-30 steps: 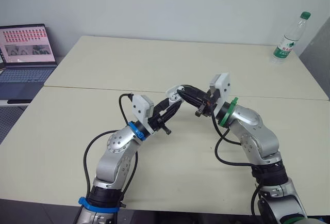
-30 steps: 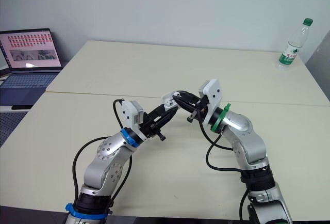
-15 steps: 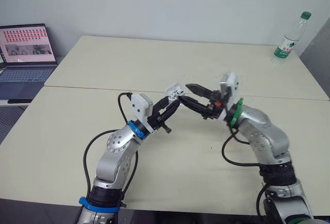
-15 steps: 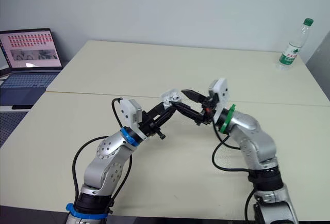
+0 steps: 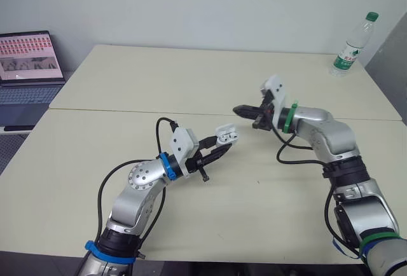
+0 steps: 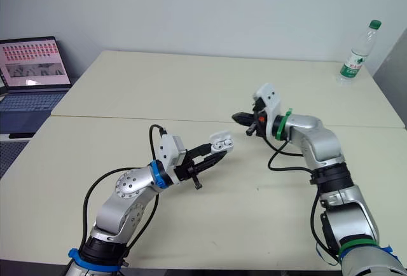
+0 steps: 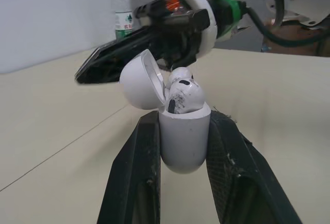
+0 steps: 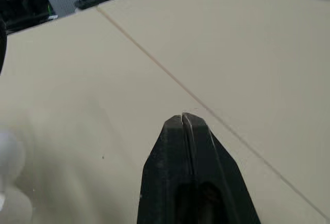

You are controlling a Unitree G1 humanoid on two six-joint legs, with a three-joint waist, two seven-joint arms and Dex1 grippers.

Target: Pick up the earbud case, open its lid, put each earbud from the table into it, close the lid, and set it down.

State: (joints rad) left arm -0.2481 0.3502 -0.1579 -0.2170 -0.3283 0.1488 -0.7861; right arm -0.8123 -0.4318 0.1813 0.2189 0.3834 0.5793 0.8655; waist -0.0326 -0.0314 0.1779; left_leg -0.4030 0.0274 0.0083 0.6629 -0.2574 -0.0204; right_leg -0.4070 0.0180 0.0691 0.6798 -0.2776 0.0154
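Right arm [image 5: 316,124] back from earbud case [image 5: 227,135]

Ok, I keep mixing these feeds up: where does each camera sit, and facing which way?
Left eye view: on the head, facing forward and down over the table; both arms, left claw holding earbud case.
Right eye view: stereo twin, same scene.
Left wrist view: from that wrist along its fingers to the open case; right claw beyond.
Right wrist view: from that wrist along its shut claw, down at the table.
Shared: case, eye and left wrist views.
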